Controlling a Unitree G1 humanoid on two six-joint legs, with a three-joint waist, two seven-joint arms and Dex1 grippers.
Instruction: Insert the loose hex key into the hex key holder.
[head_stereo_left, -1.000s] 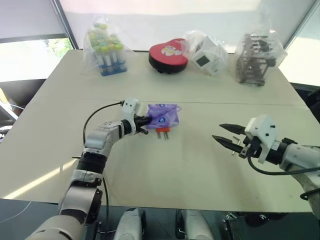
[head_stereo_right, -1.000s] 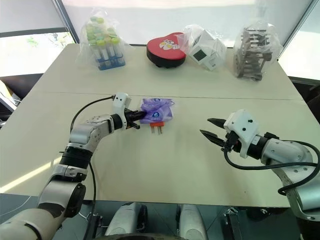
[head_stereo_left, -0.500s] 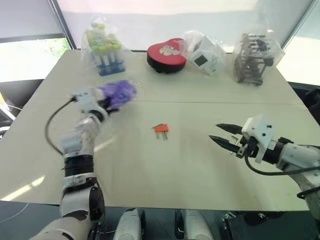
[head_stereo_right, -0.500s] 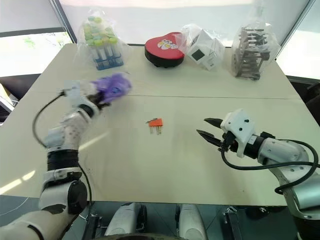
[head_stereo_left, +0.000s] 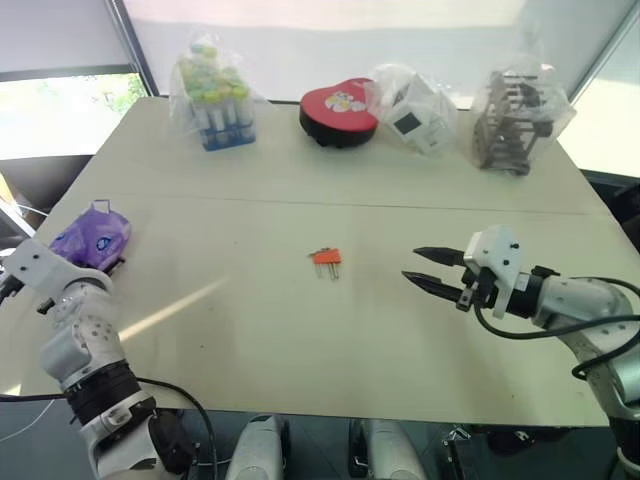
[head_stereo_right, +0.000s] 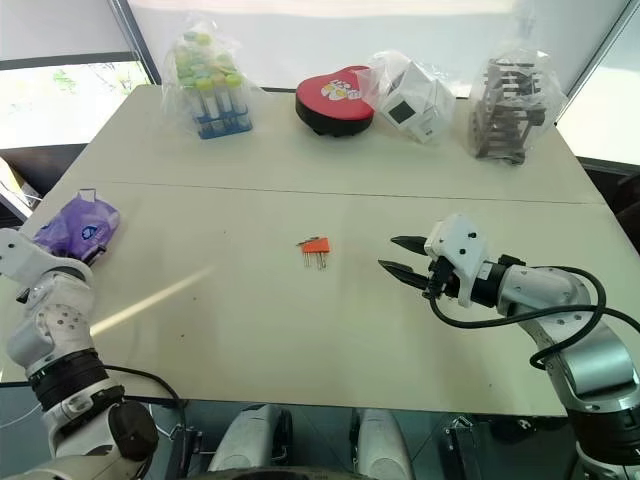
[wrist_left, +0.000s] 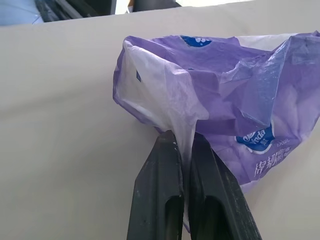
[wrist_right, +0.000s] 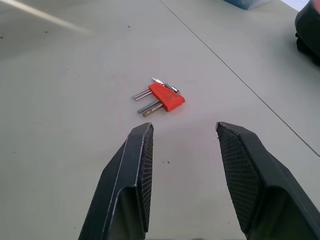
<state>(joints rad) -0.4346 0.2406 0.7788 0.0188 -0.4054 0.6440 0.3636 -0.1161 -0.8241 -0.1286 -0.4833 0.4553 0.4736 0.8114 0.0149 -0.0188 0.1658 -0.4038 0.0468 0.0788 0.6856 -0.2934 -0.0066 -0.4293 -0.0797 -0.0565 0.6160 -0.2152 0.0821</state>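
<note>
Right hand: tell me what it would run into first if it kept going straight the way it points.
Most likely the hex key holder: the open right hand aims across bare table straight at it. It looks raised above the table, so it might pass over.

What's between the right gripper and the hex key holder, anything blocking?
Nothing visible. The right gripper is open and aimed at the hex key holder, with bare table between them. The purple pouch is far off at the table's left edge, pinched in the left gripper.
</note>
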